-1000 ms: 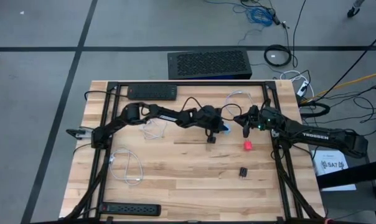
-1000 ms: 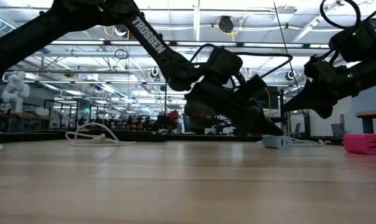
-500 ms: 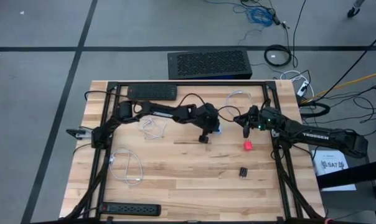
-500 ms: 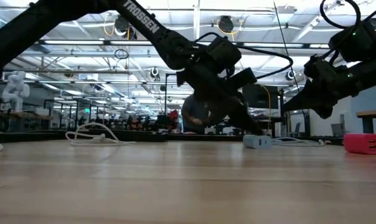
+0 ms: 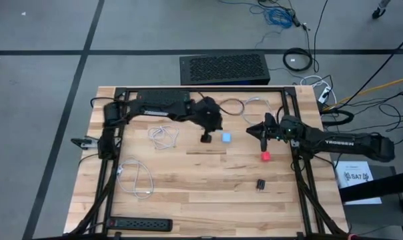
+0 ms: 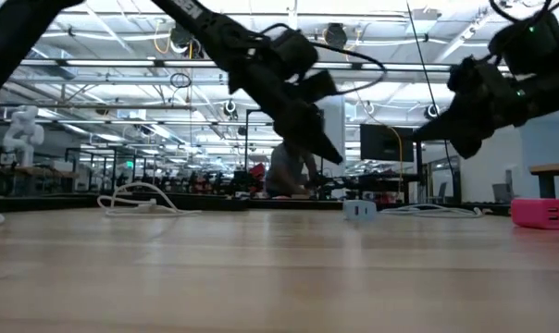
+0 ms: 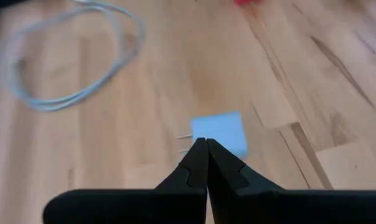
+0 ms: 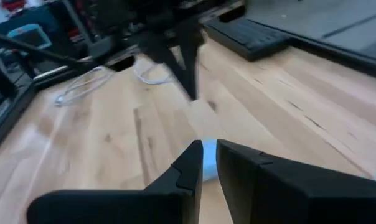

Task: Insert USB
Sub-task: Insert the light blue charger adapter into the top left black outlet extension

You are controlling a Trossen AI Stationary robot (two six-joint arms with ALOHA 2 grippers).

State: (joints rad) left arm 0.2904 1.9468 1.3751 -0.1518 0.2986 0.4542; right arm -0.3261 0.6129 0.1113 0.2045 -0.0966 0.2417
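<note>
Both arms (image 5: pixel 155 113) matte black, jointed segments. Right arm (image 5: pixel 341 143) carries white "TROSSEN" lettering. Black cable loops over left wrist. Tool fingers (image 7: pixel 197 171) dark, tapered.

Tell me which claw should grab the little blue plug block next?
Probably the right claw: it hovers slightly open, pointing at the small light-blue plug block. The left claw is shut and lifted beside it.

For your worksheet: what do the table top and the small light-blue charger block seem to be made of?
Table top: apparently wood, shown by pale jointed planks with grain lines, matte finish. Light-blue charger block: probably moulded plastic, smooth and evenly coloured, with two thin prongs, likely metal, showing in the left wrist view.
</note>
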